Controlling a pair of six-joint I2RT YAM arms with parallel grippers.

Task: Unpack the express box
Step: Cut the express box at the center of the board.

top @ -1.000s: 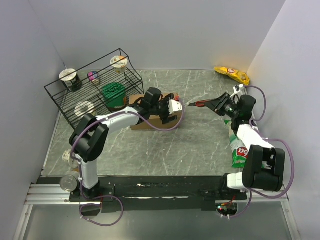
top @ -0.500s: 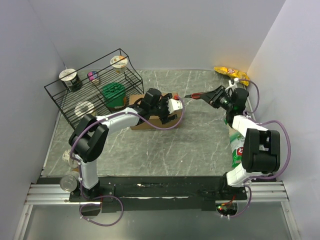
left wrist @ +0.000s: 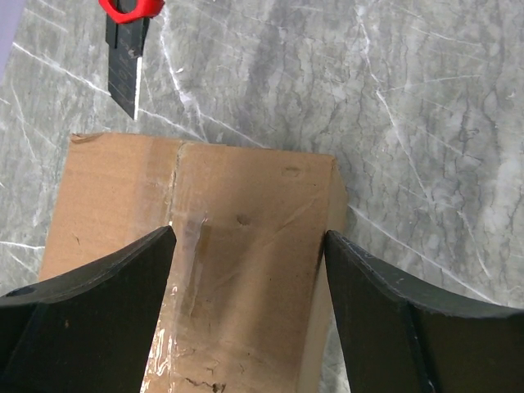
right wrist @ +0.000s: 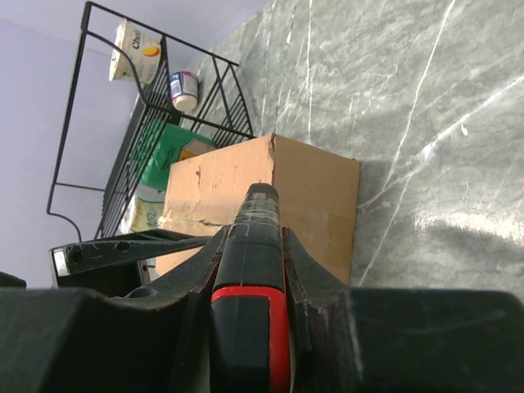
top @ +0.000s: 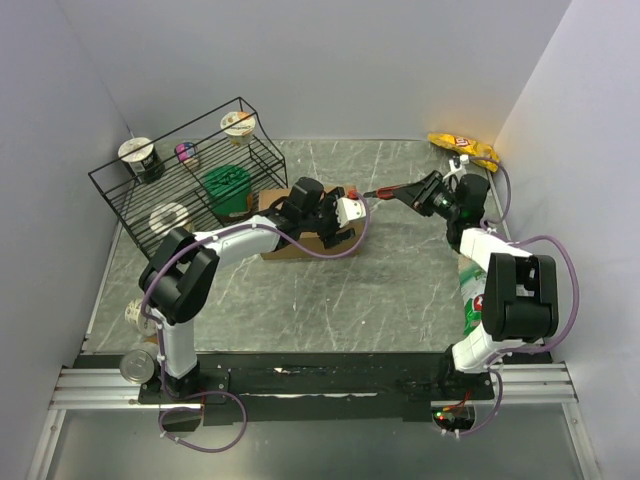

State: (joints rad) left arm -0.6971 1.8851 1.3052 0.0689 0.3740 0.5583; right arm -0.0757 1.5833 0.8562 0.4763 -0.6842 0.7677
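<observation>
Brown cardboard, the express box (right wrist: 315, 184) sits taped shut on the marble table (top: 400, 290), left of its middle and just beside the black wire rack (top: 190, 180). The left gripper (left wrist: 248, 236) hangs over it, jaws spread wide. The right gripper (top: 425, 192) pinches a red-and-black utility knife (left wrist: 127, 49), blade tip just off the box's edge.

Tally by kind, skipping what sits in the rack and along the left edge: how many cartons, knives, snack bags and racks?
express box: 1
utility knife: 1
snack bags: 2, the yellow bag and the green bag
wire rack: 1
Total: 5
</observation>
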